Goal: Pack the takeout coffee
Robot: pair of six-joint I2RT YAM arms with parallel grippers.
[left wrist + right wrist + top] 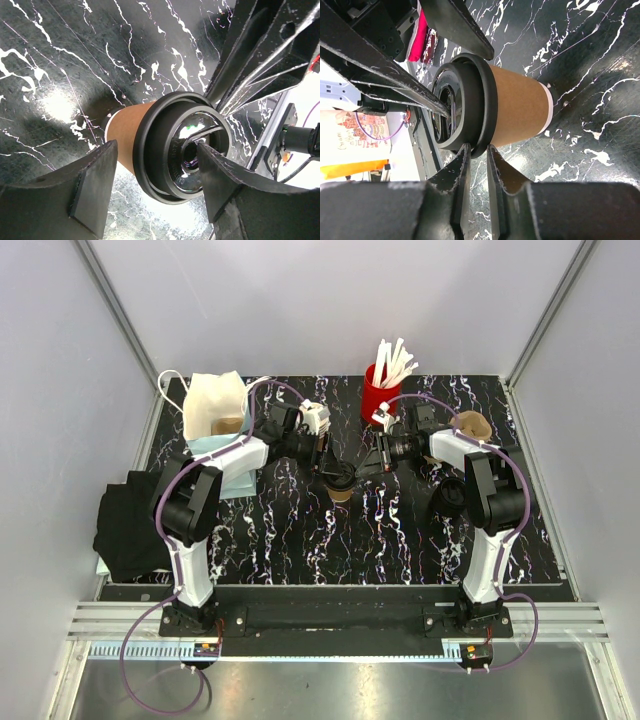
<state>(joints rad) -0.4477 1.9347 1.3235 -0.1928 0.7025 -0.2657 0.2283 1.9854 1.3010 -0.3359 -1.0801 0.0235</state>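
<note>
The black marbled tabletop (280, 530) carries everything, and my two arms are fixed at its near edge. At the far left stands the cream paper bag (215, 405), open at the top. I judge it is the place where the coffee must go.

The takeout coffee cup (341, 494) stands upright near the middle of the tabletop, so its long axis points straight up. The black lid (340, 477) sits on its top. The cup is between my two hands. It lies to the right of my left hand (325, 462) and to the left of my right hand (368, 466). Both are just beside it, and neither one is clearly nearer.

My left hand is wide and holds nothing. One finger (225, 185) lies with its tip on the sunken centre of the lid. The other finger (90, 185) is beside the brown wall, lower down, and I cannot tell if it touches. My right hand is narrow, and its fingertips (457, 170) meet the rim of the lid from the side. Whether they really pinch the rim, I cannot tell.

I judge that the lid is being seated now. For the carrying, the bag is on the left side, so my left arm is the nearer one, and the cup must travel upright.
</note>
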